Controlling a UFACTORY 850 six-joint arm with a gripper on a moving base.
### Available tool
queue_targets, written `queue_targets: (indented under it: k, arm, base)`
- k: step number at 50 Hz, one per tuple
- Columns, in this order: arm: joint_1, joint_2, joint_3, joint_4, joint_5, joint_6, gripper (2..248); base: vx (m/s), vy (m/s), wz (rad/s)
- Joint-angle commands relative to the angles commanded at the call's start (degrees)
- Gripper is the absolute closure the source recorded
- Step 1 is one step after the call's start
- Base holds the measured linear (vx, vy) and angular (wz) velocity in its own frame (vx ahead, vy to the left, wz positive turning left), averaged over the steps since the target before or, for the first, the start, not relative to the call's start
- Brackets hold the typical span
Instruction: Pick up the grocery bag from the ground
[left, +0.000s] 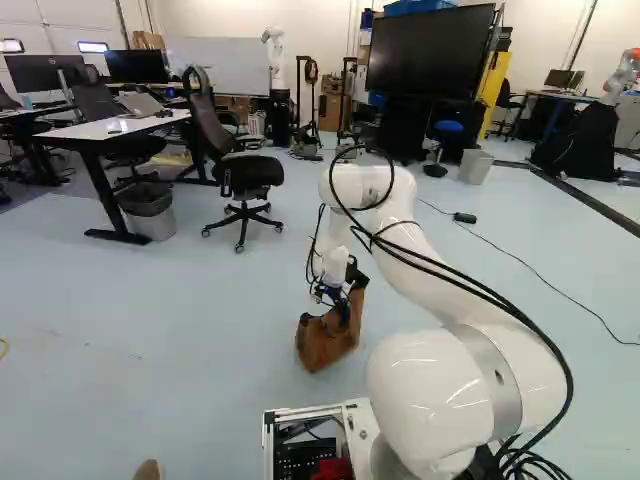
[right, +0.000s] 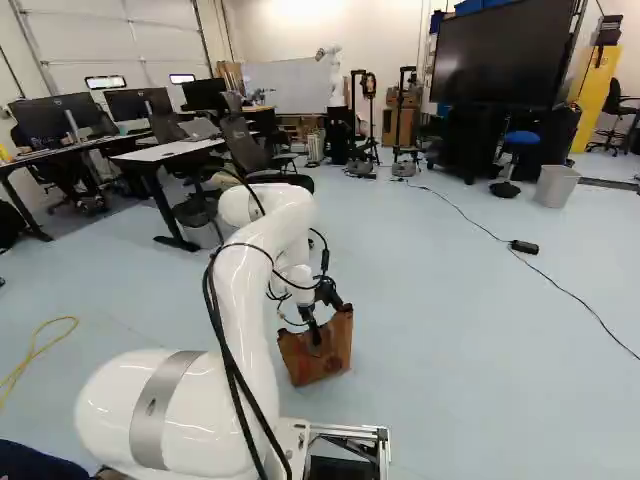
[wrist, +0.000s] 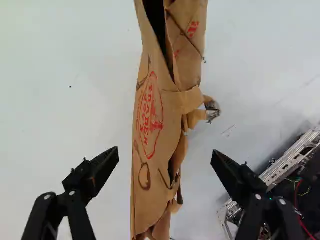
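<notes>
Reaching down over the brown paper bag (right: 322, 369), the gripper (right: 326, 320) has its two fingers spread wide, one on either side of the bag, with floor (right: 450, 350) showing between each fingertip and the paper. The bag rests on that floor ahead of the base, its top crumpled and creased. Beyond it, in the left base view, a dark office chair (left: 250, 173) stands near a bin (left: 148, 212).

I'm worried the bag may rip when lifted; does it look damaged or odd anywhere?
Yes: the paper bag is crumpled, its rim ragged, with a loose strip curling out toward the metal frame.
</notes>
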Motion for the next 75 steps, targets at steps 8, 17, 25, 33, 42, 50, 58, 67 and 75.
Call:
queue_targets:
  k: [8, 17, 25, 33, 42, 50, 58, 67, 75]
  arm:
    - [0.00, -1.74, -1.56, 0.00, 0.00, 0.44, 3]
    - [0.00, -3.70, -3.34, 0.00, 0.00, 0.49, 3]
    - [0.00, -5.45, -4.97, 0.00, 0.00, 0.49, 3]
    - [0.00, -7.22, -6.63, 0.00, 0.00, 0.49, 3]
    - [0.00, -9.14, -8.47, 0.00, 0.00, 0.49, 34]
    - [0.00, -9.72, -9.04, 0.00, 0.00, 0.49, 111]
    - [0.00, -9.81, -9.13, 0.00, 0.00, 0.49, 151]
    - [0.00, -9.81, -9.13, 0.00, 0.00, 0.49, 222]
    - [0.00, -9.56, -8.89, 0.00, 0.00, 0.49, 230]
  base:
    - [0.000, 0.000, 0.000]
    - [0.000, 0.000, 0.000]
    - [0.000, 0.000, 0.000]
    - [0.000, 0.000, 0.000]
    - [0.000, 0.000, 0.000]
    - [0.000, 0.000, 0.000]
    - [0.000, 0.000, 0.000]
    - [0.000, 0.000, 0.000]
    - [0.000, 0.000, 0.000]
